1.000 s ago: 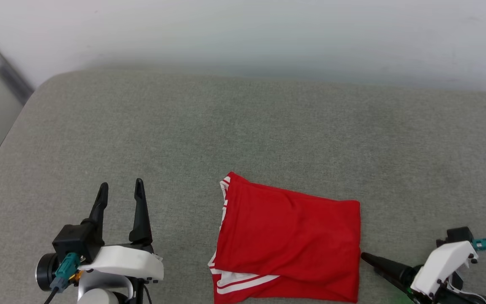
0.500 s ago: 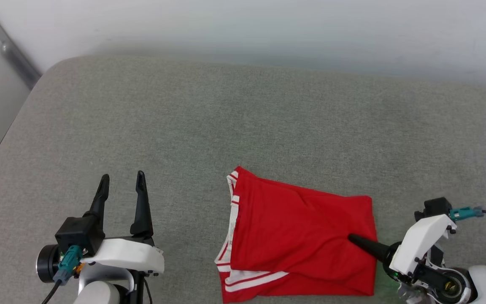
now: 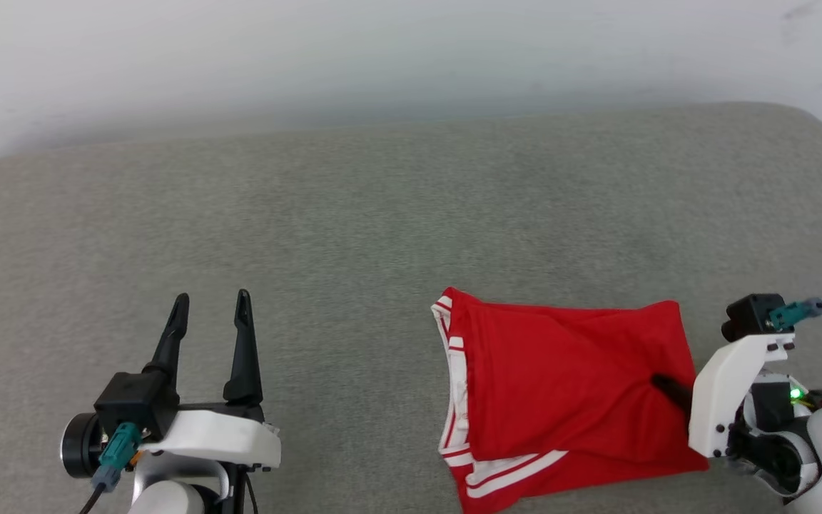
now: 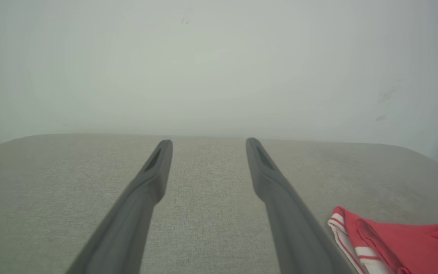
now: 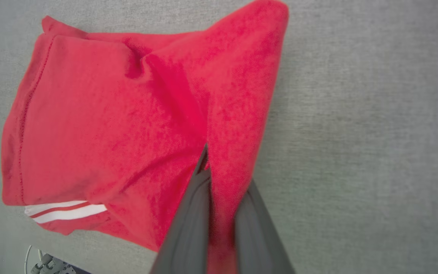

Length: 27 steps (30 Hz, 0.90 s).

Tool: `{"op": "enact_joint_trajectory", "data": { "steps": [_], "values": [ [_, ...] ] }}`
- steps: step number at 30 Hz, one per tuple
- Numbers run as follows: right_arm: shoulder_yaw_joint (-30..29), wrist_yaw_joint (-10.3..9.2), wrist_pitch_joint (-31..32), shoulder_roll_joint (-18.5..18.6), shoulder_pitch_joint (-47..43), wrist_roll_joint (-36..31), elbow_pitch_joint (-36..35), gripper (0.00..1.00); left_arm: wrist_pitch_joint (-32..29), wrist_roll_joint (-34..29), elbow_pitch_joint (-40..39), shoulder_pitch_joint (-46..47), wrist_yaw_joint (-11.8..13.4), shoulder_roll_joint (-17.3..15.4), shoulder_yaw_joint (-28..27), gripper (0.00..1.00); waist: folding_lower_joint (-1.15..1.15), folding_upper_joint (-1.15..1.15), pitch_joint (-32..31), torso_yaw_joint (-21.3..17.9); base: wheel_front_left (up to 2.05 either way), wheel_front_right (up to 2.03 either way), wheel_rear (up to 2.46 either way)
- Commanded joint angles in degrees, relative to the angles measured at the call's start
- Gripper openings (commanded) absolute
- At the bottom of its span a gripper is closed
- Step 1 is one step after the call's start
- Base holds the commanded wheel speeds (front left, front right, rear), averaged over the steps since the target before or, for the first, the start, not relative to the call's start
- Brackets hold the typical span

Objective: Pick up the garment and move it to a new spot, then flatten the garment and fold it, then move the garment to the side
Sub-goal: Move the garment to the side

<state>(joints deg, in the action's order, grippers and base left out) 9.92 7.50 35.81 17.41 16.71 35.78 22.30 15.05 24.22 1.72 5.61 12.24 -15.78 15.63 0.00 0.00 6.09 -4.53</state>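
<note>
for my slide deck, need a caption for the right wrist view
Right hand shut on the edge of the folded red garment on the grey surface.

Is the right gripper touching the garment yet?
Touching. The right wrist view shows the right gripper shut on the garment, with red fabric pinched between its two fingers.

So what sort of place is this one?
Probably an indoor room: a grey padded fabric-covered surface like a bed or couch, against a plain white wall, with the folded red garment on it.
</note>
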Motion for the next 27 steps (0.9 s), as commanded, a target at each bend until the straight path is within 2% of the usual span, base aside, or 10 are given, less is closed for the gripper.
{"op": "enact_joint_trajectory", "data": {
  "steps": [1, 3, 7, 11, 15, 20, 27],
  "values": [
    [0.1, -0.03, -0.2, 0.8, 1.2, -1.0, 0.0, 0.0, -0.1, -0.4, -0.3, 0.8, 0.1, -0.2, -0.1, 1.0, 0.0, 0.0, 2.0, -5.3, 0.0, 0.0, 0.0],
    [0.7, -0.04, -0.6, 2.2, 2.8, -4.4, 0.2, 0.0, -0.2, -0.6, -0.9, 1.6, 0.0, -0.6, 0.1, 1.0, 0.0, 0.0, 3.3, -8.3, 0.0, 0.0, 0.0],
    [0.4, -0.04, -1.7, 2.4, 6.4, -7.7, 1.3, 0.0, -1.1, -1.5, -2.5, 3.5, -0.3, -1.4, 0.6, 1.0, 0.0, 0.0, 6.6, -13.7, 0.0, 0.0, 0.0],
    [-1.9, -0.03, -4.3, 2.9, 11.4, -10.4, 4.2, 0.0, -2.8, -2.6, -4.3, 6.4, -0.9, -2.4, 1.6, 1.0, 0.0, 0.0, 10.9, -17.4, 0.0, 0.0, 0.0],
    [-5.5, -0.03, -8.3, 4.0, 17.2, -12.7, 7.1, 0.0, -4.7, -4.4, -6.5, 10.7, -1.9, -3.7, 2.9, 1.0, 0.0, 0.0, 16.5, -18.5, 0.0, 0.0, 0.0],
    [-12.9, -0.04, -13.2, 4.9, 23.3, -15.1, 11.3, 0.0, -7.3, -6.3, -9.0, 16.2, -3.2, -5.3, 3.8, 1.0, 0.0, 0.0, 23.2, -18.3, 0.0, 0.0, 0.0],
    [-22.3, -0.03, -20.1, 6.6, 28.3, -18.3, 16.8, 0.0, -9.2, -7.9, -11.4, 20.1, -3.9, -6.9, 4.4, 1.0, 0.0, 0.0, 28.7, -17.2, 0.0, 0.0, 0.0]
  ]
}}
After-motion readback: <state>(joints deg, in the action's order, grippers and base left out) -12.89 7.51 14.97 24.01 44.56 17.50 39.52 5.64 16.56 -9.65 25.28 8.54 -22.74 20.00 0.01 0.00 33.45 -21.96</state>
